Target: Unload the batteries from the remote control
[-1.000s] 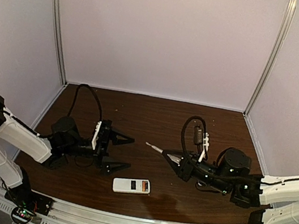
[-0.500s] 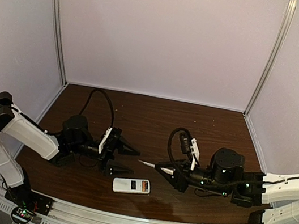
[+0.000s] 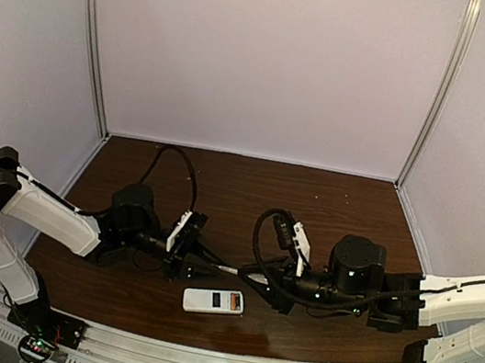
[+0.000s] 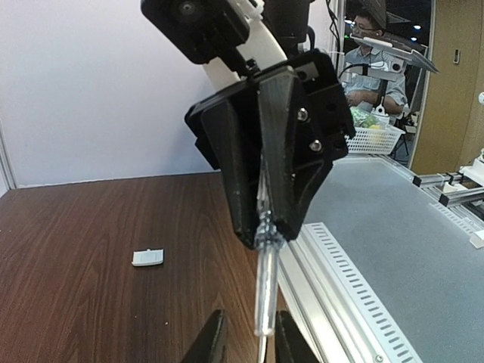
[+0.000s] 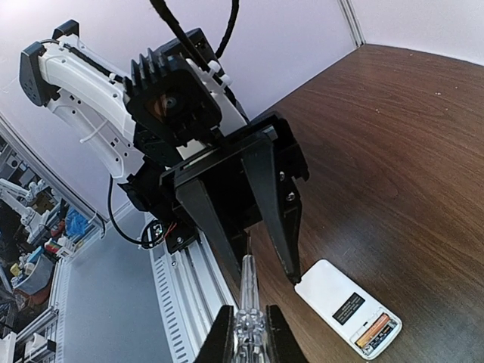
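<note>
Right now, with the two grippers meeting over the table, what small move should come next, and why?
Probably close the left gripper on the screwdriver. Its open fingers flank the tool's free end while the right gripper clamps the other end, so a handover looks set. The remote control lies nearby, an orange battery exposed.

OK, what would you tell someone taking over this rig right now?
Left gripper: open, fingers either side of the screwdriver shaft, not closed on it.
Right gripper: shut on the screwdriver's clear handle.
Remote control: back-up on the table, batteries in its open recess.
A small white square piece, likely the cover, lies apart.
Done: compartment open. Left: get the batteries out.
</note>
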